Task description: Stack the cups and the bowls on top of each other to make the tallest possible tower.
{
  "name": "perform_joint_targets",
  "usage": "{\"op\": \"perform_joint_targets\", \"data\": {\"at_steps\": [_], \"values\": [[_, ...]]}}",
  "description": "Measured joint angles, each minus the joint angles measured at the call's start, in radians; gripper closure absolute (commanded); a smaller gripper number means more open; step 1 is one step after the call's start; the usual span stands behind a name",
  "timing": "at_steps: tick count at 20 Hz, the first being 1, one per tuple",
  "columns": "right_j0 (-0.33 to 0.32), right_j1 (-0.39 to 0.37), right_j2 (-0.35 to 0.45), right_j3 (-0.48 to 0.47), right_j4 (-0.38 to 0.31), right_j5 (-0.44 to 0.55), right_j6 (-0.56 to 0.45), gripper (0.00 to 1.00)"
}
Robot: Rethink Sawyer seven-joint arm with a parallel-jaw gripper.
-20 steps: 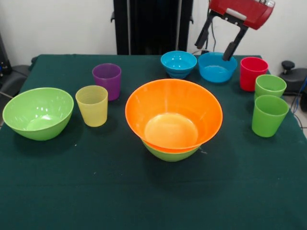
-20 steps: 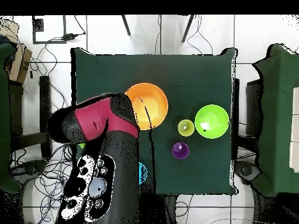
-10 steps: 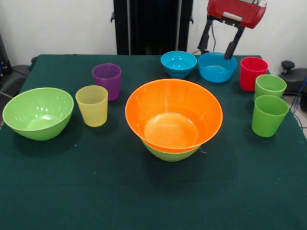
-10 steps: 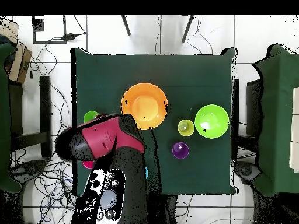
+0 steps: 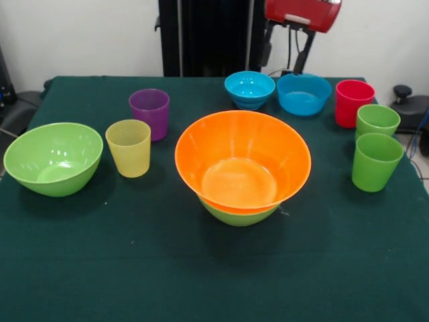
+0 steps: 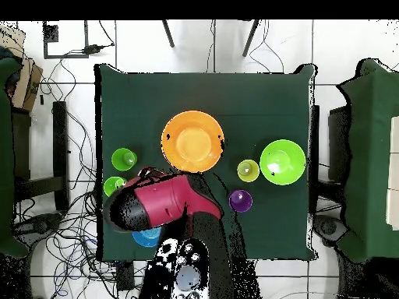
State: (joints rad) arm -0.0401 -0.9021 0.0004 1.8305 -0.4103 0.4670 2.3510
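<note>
Gripper (image 5: 285, 59) hangs spread and empty above the far blue bowls (image 5: 303, 93), so I read it as choosing. Orange bowl (image 5: 242, 161) nests in a green one mid-table.

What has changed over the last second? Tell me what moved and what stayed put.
Only the arm moved. In the front view the claw, open and empty, sank a little over the larger blue bowl and drew back toward the pedestal, shifting left in the picture. In the overhead view the arm retreated toward the base, uncovering the two light green cups. It took hold of nothing. All cups and bowls, including the orange bowl, stayed put.
</note>
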Motion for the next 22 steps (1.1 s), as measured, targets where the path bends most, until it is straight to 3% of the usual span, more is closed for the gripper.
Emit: {"op": "perform_joint_targets", "data": {"at_steps": [6,8,10,16,22], "values": [[-0.129,-0.055,0.044,0.083,-0.029,-0.016,-0.002,0.00],[-0.226,-0.076,0.070,0.118,-0.058,-0.029,-0.008,0.00],[-0.266,-0.079,0.079,0.127,-0.072,-0.034,-0.011,0.00],[-0.484,-0.062,0.143,0.143,-0.160,-0.054,-0.016,0.00],[-0.624,-0.034,0.208,0.147,-0.228,-0.077,-0.016,0.00]]}}
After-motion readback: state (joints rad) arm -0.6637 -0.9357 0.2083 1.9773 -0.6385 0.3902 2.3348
